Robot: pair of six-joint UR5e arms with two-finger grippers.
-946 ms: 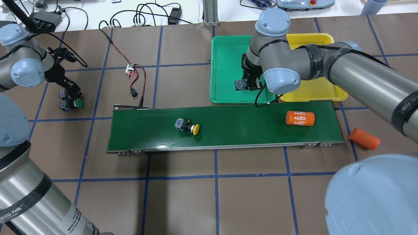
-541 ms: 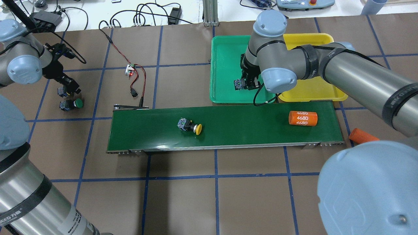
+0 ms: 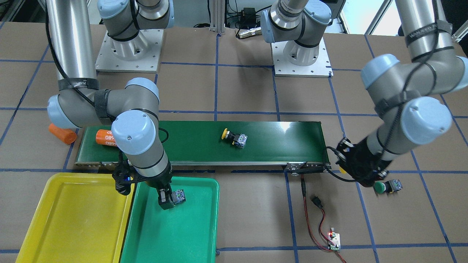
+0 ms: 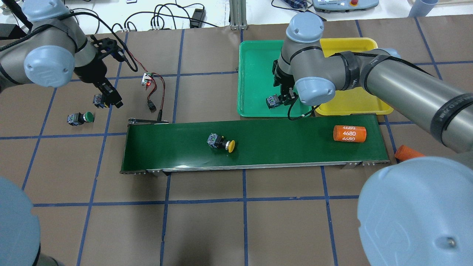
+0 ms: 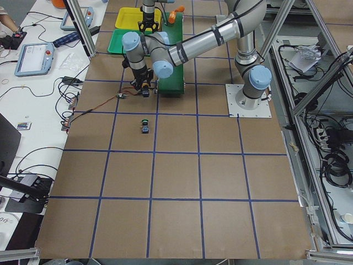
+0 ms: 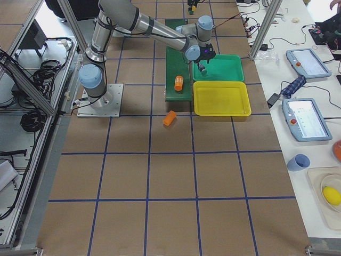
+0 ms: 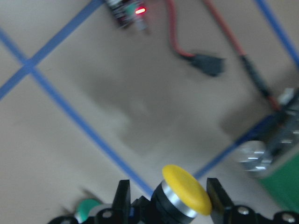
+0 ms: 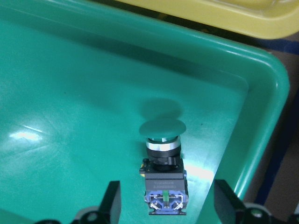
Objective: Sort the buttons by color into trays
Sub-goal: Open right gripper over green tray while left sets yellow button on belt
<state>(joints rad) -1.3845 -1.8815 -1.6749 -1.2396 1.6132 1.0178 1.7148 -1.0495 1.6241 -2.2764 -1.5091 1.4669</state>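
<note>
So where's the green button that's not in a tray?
In the overhead view the loose green button lies on the brown table at the far left, beyond the conveyor belt's left end, just down-left of the left gripper.

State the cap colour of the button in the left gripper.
Yellow; button clearest in left wrist view.

Seen from my remote desk: the green tray [image 8: 264, 74] is glossy moulded plastic that throws back white highlights, and the yellow tray [image 3: 73, 215] has the same smooth sheen. The green-capped button [image 8: 162, 128] has a matt plastic cap over a bright metal collar. The yellow-capped button [image 7: 187, 189] has a smooth cap above a similar polished ring. The conveyor belt [image 4: 281, 142] looks smooth and faintly shiny, with bare metal edges. The table [image 4: 207, 229] has a matt brown, paper-like cover crossed by blue tape [image 4: 244, 201]. My right arm [image 4: 406, 88] gleams as brushed metal, its joint caps satin grey-blue plastic.
</note>
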